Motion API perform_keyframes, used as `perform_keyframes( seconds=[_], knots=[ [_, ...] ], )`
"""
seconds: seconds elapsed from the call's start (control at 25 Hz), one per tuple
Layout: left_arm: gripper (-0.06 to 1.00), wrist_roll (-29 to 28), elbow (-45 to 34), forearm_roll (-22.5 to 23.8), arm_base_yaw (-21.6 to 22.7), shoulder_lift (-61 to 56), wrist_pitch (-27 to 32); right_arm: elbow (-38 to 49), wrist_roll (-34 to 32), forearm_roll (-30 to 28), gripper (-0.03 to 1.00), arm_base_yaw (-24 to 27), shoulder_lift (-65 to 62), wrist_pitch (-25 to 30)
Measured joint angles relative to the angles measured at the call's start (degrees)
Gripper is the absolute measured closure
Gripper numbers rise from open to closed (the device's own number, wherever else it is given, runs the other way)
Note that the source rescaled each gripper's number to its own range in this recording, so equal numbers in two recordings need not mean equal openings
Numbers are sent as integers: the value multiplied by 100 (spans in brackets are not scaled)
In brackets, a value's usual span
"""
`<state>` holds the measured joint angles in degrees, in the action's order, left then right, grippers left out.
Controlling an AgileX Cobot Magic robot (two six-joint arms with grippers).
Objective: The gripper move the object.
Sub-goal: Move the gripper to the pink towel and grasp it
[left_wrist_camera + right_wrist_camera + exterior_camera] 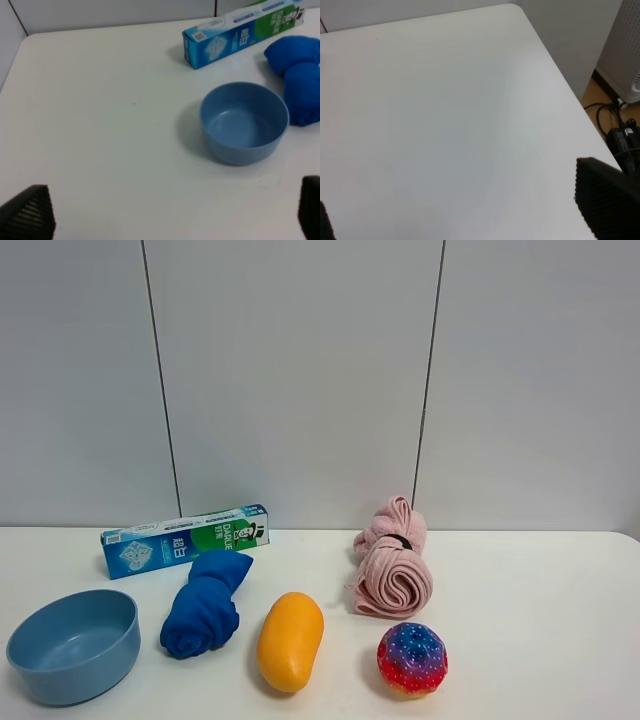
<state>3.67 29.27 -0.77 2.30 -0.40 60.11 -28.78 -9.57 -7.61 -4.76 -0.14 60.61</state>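
So the pink towel (392, 570) is sitting on the white table (540, 620), a bit right of the middle and toward the far side, not far from the grey wall panels (300, 370). It's a fluffy roll cinched by a black band (401, 540), with the fatter coiled end facing the near side and the smaller end pointing at the wall. Nothing is touching it.

Just nearer than the towel is a squishy-looking ball (412, 658) in red, blue and purple speckles. To the left of that is a smooth orange oval thing (290, 640); can't tell what it is, honestly. Further left is a blue rolled cloth (205, 605), then a blue bowl (72, 645) at the near left. Behind the cloth and bowl lies a toothpaste box (185, 538) in blue, white and green, lying flat and angled.

The left claw (169, 212) has its fingers spread wide apart with nothing between them. It hangs over bare table to the left of the bowl, and its wrist view also catches the box and the blue cloth.

The right claw (465, 212) is also spread wide and holding nothing, above bare table toward the near right side. Past the table edge you can see some cables (605, 107) on a wooden floor.
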Motion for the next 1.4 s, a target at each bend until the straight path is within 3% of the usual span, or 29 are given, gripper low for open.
perform_keyframes(
  seconds=[0.44,0.64,0.76,0.92,1.08,1.28,1.4],
  knots=[
    [-6,0,0,0,0,0,0,-18,39,30,0,0,0,-12],
    [-6,0,0,0,0,0,0,-543,613,713,0,0,246,-690],
    [-6,0,0,0,0,0,0,-1073,1335,1131,0,0,982,-894],
    [-6,0,0,0,0,0,0,-1860,2034,1266,0,0,2054,-1010],
    [-6,0,0,0,0,0,0,-2543,2048,1377,0,0,3056,-1199],
    [-6,0,0,0,0,0,0,-3212,2043,2120,0,-39,4581,-1109],
    [-6,0,0,0,0,0,0,-3485,2001,2347,0,-486,5425,-1055]
  ],
)
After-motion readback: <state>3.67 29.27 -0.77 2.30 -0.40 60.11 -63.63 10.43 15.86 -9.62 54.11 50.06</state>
